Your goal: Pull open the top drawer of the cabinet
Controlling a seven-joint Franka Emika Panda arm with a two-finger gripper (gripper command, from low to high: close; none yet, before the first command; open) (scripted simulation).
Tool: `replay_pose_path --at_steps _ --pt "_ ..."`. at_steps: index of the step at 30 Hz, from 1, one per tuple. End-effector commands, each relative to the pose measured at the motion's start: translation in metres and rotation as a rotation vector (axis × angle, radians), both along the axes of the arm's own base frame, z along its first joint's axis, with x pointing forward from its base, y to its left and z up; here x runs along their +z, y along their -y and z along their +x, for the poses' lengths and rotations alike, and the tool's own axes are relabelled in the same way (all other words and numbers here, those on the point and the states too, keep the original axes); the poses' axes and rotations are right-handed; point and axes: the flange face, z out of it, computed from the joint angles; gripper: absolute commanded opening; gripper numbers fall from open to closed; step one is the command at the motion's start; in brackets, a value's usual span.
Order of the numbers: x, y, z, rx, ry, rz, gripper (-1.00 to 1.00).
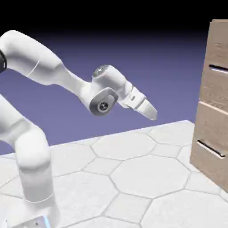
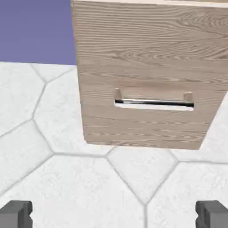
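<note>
The gripper (image 1: 150, 111) is hanging open and empty, well apart from the cabinet (image 1: 213, 111) at the right, and it is pointing toward the lower handle (image 2: 153, 103), so it is risking to grasp that one instead of the top drawer (image 1: 217, 67).

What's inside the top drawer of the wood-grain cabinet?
Cannot be seen. The top drawer of the tall light-brown wood-grain cabinet is closed; only its front panel and thin silver bar handle show. The white arm's two-finger gripper hangs well short of it.
</note>
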Motion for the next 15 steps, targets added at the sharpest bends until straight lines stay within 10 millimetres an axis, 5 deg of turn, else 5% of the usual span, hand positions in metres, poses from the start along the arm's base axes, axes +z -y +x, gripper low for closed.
replay_pose_path --at_steps 1,15 --pt "0.001 -0.004 0.006 0.053 -0.003 -0.073 1.0" --pt "-0.015 -0.061 0.078 0.829 -0.092 -1.004 1.0"
